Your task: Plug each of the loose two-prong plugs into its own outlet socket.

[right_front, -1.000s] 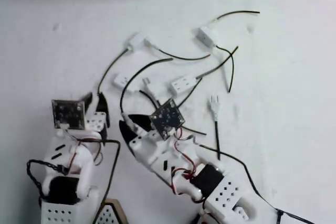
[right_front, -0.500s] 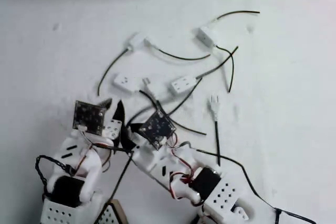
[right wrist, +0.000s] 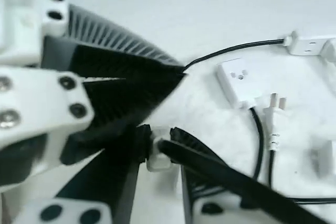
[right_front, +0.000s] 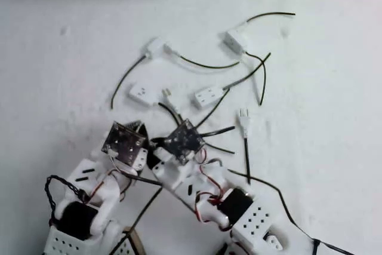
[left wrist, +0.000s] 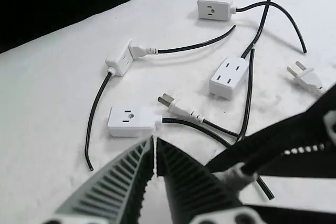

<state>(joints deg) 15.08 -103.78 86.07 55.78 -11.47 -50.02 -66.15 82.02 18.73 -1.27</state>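
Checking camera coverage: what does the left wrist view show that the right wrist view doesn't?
Only the left wrist view: the far outlet and a second loose plug lying apart. Only the right wrist view: the white screwed housing behind the fingers of the left gripper. Both: the single outlet, the loose plug beside it, the outlet with a plug already in it, and the right gripper, shut on a small white piece.

- Left gripper: its fingers are pressed almost together.
- Right gripper: closed on a plug, just beside the left gripper.
- Both arms lean toward each other.
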